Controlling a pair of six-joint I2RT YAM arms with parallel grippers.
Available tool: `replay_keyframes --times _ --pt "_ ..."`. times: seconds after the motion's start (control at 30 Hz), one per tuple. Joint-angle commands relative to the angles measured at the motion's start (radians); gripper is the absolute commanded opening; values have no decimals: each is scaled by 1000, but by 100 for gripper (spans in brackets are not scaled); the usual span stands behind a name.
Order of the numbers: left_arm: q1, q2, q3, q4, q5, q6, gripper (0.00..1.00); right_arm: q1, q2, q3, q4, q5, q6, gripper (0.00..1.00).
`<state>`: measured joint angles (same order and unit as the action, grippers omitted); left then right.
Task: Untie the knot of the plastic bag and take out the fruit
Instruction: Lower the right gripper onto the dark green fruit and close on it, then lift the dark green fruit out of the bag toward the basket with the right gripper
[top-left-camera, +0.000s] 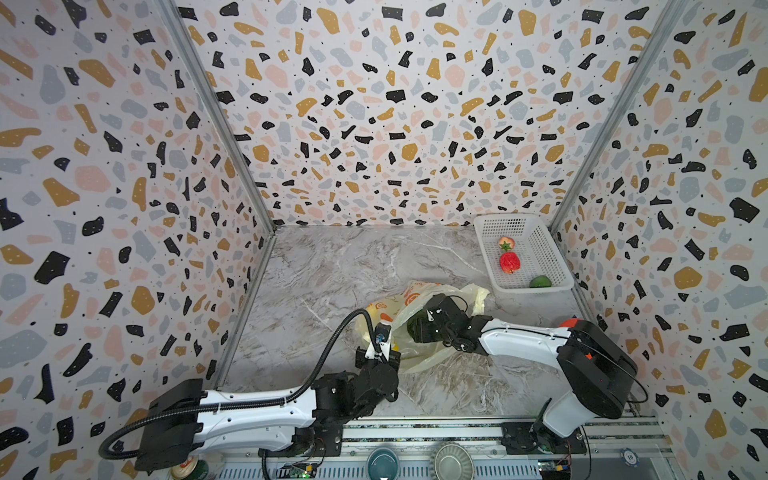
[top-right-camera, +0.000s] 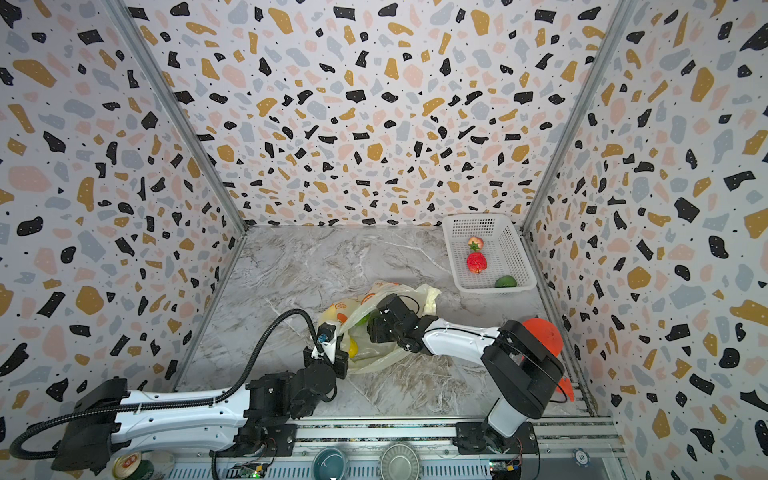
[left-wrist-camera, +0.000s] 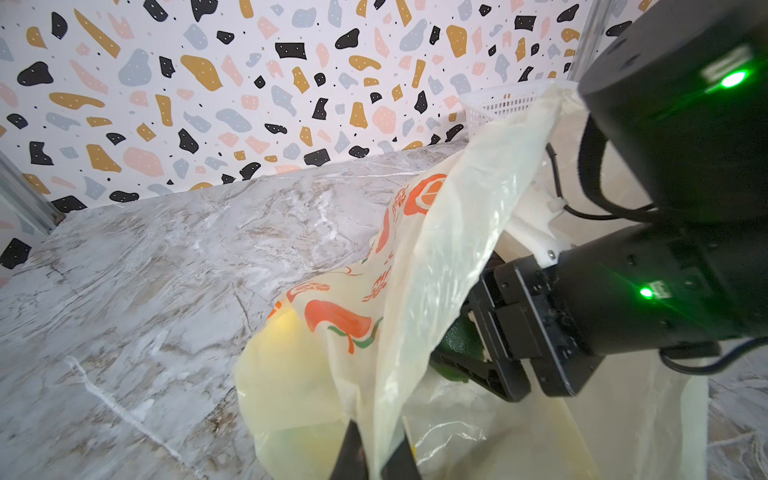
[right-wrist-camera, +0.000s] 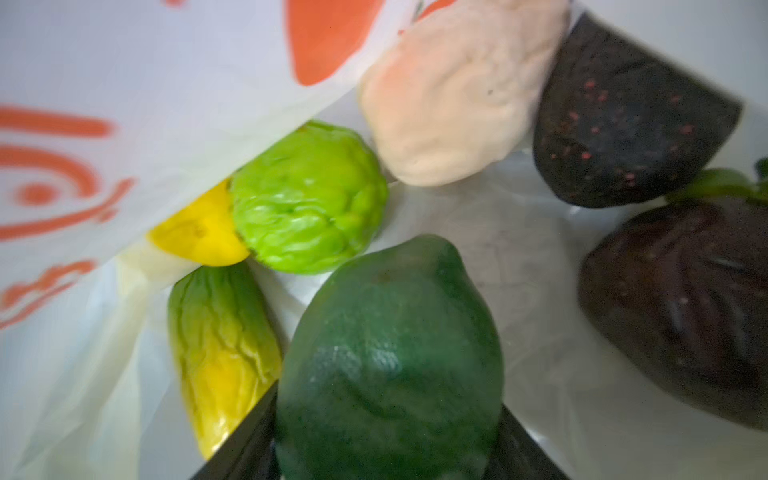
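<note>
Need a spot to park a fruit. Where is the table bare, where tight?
Bare marble table runs from the plastic bag to the back wall. The white basket has free floor beside the red strawberry. Tight: the bag's mouth, where the left gripper pinches the film and the right gripper grips a dark green fruit.

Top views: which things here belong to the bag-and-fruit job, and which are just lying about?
Job: plastic bag, pinched by the left tool; dark green fruit gripped by the right tool; white basket holding a red fruit.
Lying about: tin can, teal bowl, grey dish, poker chip.
</note>
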<state>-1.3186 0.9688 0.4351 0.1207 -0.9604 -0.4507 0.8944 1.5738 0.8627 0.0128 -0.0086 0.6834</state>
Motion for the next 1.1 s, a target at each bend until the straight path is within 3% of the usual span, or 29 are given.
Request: replay_keyframes --times 0.0,0.2,0.47,0.7,0.83,1.07 --pt "0 -1 20 7 -37 -17 0 34 -74 11 -114 -9 -73 62" --pt "0 9 26 1 -49 -23 0 67 -174 15 -215 -67 -117 62" --pt "1 8 32 -17 -57 -23 0 139 -312 54 -382 -56 -195 62" --pt "1 13 34 -21 -62 -27 0 131 -398 226 -575 -50 -234 62" --pt "1 23 39 -19 -56 -25 0 61 -412 340 -616 -142 -264 62" --pt "1 21 46 -21 -55 -10 0 -202 -399 531 -652 -294 -346 62"
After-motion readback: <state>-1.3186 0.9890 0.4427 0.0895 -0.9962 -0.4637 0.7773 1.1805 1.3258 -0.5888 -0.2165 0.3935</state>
